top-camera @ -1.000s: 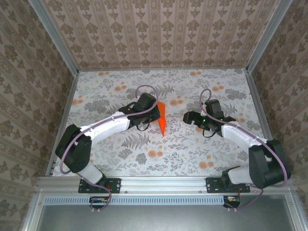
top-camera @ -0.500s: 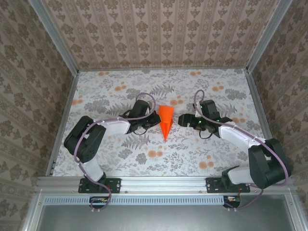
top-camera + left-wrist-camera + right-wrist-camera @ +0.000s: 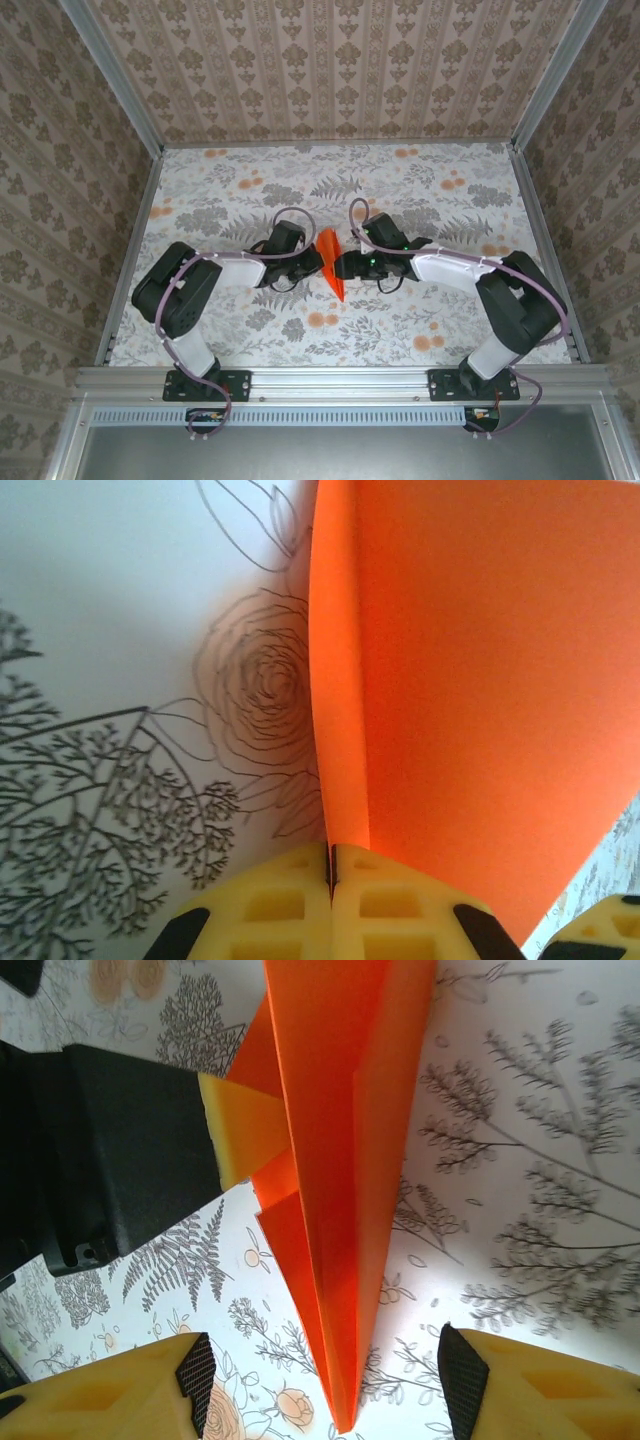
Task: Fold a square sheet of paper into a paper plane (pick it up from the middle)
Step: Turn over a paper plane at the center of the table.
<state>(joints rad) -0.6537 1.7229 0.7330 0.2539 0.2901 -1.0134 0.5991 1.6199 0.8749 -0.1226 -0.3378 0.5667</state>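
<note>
Late stage of the fold. The paper plane (image 3: pixel 331 262) is already a narrow, sharp-pointed dart: the right wrist view shows stacked layers (image 3: pixel 330 1160) running along one long centre crease to the point. The left gripper (image 3: pixel 310 264) is at the plane's left flank, touching it. In the left wrist view its yellow pads (image 3: pixel 300 905) are pressed together on the folded edge of the paper (image 3: pixel 470 680), so this gripper holds the plane. The right gripper (image 3: pixel 348 267) is just beside the plane's right flank. Its jaws stand apart, one yellow fingertip (image 3: pixel 120 1390) to each side of the plane's pointed end, and neither touches the paper. The floral worktop (image 3: pixel 420 200) lies under the plane; whether the point rests on it cannot be told.

Judged done: the nose folds and the centre crease. Judged left: at most pressing or spreading the wings, then setting the plane down. Wing folds cannot be made out from these views.
</note>
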